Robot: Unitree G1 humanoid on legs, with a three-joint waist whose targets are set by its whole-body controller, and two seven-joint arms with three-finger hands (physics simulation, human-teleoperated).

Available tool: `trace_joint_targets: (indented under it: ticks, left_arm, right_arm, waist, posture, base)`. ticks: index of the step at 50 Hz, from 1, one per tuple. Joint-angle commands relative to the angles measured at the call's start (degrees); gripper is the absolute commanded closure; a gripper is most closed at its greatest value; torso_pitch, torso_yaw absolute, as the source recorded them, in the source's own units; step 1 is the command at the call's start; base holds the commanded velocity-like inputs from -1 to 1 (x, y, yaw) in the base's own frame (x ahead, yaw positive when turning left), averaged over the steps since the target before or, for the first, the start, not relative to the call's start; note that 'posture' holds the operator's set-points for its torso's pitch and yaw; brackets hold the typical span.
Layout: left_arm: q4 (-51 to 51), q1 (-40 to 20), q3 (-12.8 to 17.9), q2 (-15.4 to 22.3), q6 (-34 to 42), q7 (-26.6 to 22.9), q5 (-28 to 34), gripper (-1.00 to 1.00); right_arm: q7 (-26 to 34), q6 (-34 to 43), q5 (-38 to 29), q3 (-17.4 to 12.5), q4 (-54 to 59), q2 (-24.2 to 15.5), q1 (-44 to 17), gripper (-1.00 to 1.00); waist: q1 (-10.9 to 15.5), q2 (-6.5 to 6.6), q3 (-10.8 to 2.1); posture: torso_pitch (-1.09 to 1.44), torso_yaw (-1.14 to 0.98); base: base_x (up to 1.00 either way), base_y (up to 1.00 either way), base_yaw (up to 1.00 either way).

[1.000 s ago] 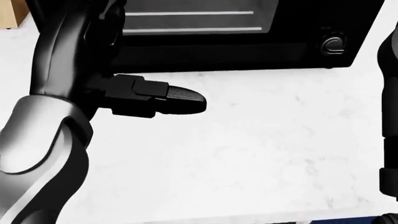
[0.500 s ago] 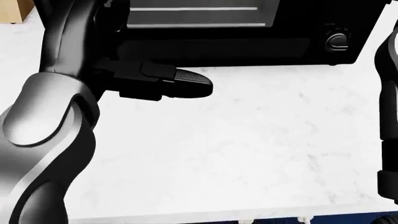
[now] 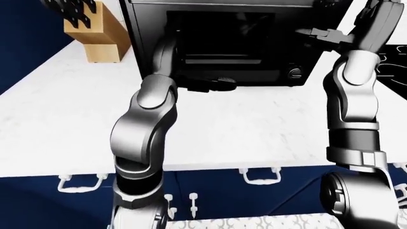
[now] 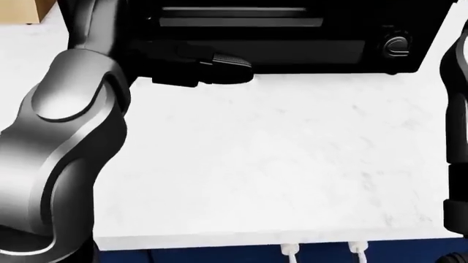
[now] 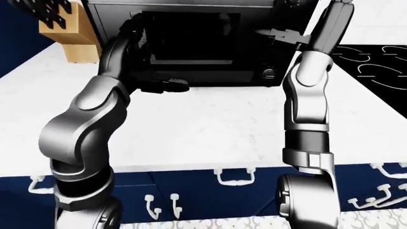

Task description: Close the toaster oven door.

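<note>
Both hands raised at the toaster oven (image 3: 219,40)
Left hand (image 3: 213,84) reaches its lower edge, grip hidden; right hand (image 3: 330,34) open beside it, above the white tabletop (image 3: 254,124)

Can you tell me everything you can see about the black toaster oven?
The toaster oven is a boxy black appliance standing on the white marbled counter, right of a wooden knife block in the left-eye view. Its dark window shows faint rack lines inside, and a round knob sits at its lower right. The left hand reaches along its lower edge; contact is unclear. The right hand is raised beside its right side.
</note>
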Motion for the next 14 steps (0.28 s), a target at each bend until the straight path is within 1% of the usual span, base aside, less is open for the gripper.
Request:
trace_joint_targets:
  ticks: [1, 14]
  left_arm:
    - [-1.73, -2.7, 0.66, 0.48, -4.03, 0.97, 0.79, -1.0]
    - [8.18, -5.31, 2.53, 1.94, -7.46, 2.29, -3.46, -1.0]
  right_arm:
    - [-0.02, -1.07, -0.29, -0.69, -2.0, -1.11, -2.02, -1.0]
    - [-0.15, -1.16, -0.35, -0.68, -2.03, -0.9, -1.78, -1.0]
  waist:
    - [-0.05, -0.17, -1.71]
    - [-0.24, -0.04, -1.72]
  posture:
    - [0.0, 0.0]
    - [0.0, 0.0]
  base:
    - [0.0, 0.0, 0.0]
    - [0.0, 0.0, 0.0]
